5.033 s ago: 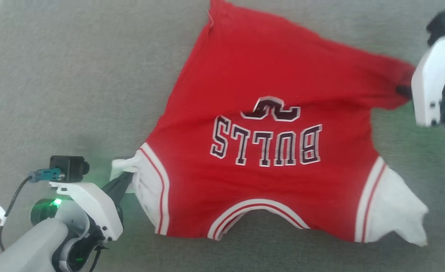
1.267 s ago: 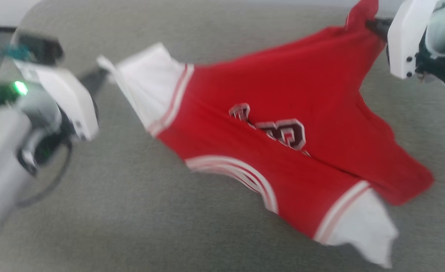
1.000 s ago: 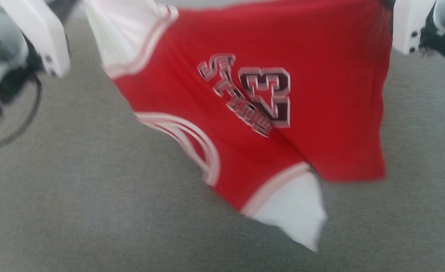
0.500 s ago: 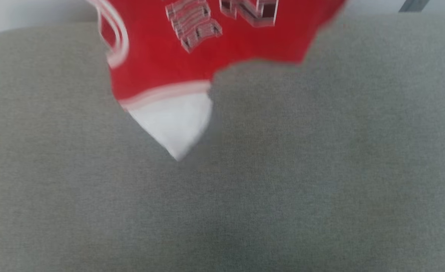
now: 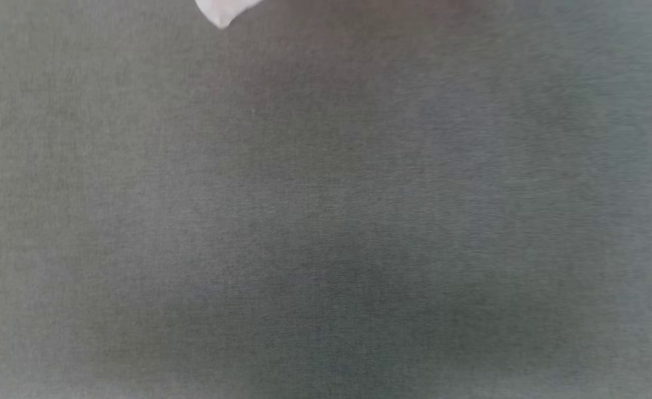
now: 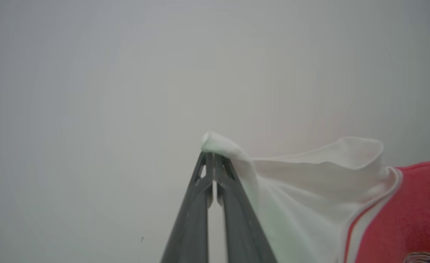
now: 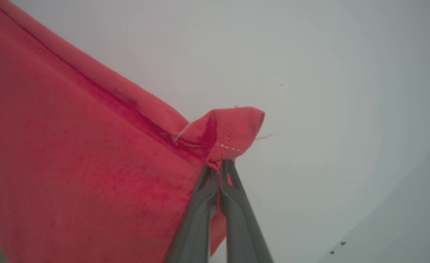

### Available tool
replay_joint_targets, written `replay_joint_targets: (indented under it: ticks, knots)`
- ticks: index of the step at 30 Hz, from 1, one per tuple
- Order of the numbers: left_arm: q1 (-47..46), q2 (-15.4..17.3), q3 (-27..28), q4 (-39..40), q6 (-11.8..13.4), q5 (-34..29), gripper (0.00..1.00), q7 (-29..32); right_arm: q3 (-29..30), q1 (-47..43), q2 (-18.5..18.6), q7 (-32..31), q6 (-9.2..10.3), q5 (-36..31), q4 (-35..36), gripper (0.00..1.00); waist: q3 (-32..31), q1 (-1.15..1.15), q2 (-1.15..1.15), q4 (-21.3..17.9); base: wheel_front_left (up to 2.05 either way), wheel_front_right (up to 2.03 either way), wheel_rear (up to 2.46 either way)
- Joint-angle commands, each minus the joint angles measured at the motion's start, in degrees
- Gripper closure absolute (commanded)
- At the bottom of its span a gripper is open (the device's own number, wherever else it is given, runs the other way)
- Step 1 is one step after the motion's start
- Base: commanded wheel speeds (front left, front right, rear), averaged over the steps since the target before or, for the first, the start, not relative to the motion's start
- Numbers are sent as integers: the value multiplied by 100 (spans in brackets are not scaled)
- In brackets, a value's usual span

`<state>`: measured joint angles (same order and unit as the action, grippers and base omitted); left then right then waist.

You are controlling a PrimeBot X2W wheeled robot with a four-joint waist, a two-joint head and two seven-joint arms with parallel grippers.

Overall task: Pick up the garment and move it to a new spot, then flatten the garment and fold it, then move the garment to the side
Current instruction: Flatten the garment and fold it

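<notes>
The garment is a red jersey with white sleeves, held up in the air by both grippers. In the left wrist view my left gripper (image 6: 211,157) is shut on the edge of a white sleeve (image 6: 302,182), and the red body (image 6: 415,212) hangs to its right. In the right wrist view my right gripper (image 7: 218,164) is shut on a bunched red hem corner (image 7: 233,131), with the red cloth (image 7: 72,153) spreading left. In the head view, a white sleeve tip (image 5: 221,12) dangles at the top edge.
A grey fabric surface (image 5: 326,221) stretches across the head view. Behind both grippers is a pale plain wall (image 6: 127,91).
Both grippers have lifted the garment off the grey surface, and it has risen out of the head view until just the sleeve tip is left. The head view itself has also shifted.
</notes>
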<state>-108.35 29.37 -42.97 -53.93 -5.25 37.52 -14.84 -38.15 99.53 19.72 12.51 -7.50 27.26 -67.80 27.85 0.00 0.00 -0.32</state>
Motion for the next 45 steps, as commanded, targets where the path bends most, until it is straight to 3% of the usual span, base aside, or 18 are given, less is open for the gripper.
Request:
replay_joint_targets:
  ticks: [1, 5, 8, 15, 21, 25, 34, 40, 45]
  knots:
    - [285, 5, -27, -31, -68, -110, 100, -41, -67, -247, -29, -30, 2, -12, -81, 100, 166, 0, 0, 132, 0, 0, 0]
    - [881, -118, -201, -277, -198, 152, 100, 20, -261, -718, -42, -193, 2, 147, -95, 100, 118, 0, 0, 271, 0, 0, 0]
    - [1534, -226, -546, -134, -217, 571, 100, 519, -419, -1214, -26, -459, 2, 413, 40, 100, -7, 0, 0, 365, 0, 0, 0]
    - [2718, 255, -1141, 742, -217, 1588, 100, 1619, -792, -2162, 260, -1073, 2, 1081, 701, 100, -303, 0, 0, 470, 0, 0, 0]
    - [3930, 894, -1455, 1736, -193, 2216, 100, 2349, -1125, -3196, 824, -1604, 2, 1769, 1742, 100, -609, 0, 0, 493, 0, 0, 0]
    - [4778, 1312, -1549, 2547, 223, 2508, 100, 2672, -1148, -3932, 1279, -1733, 2, 2080, 2390, 100, -786, 0, 0, 488, 0, 0, 0]
    - [6693, 2377, -1688, 4866, 1607, 3159, 100, 2822, -616, -5750, 1948, -1829, 5, 2452, 3565, 100, -1041, 0, 0, 403, 0, 0, 0]
    - [7619, 2839, -1805, 5867, 2297, 3429, 100, 2649, 63, -7018, 2060, -2063, 5, 2402, 4276, 100, -1091, 0, 0, 360, 0, 0, 0]
    - [8122, 3091, -1919, 6249, 2657, 3576, 100, 2571, 706, -8152, 1996, -2444, 5, 2223, 4925, 100, -1145, 0, 0, 346, 0, 0, 0]
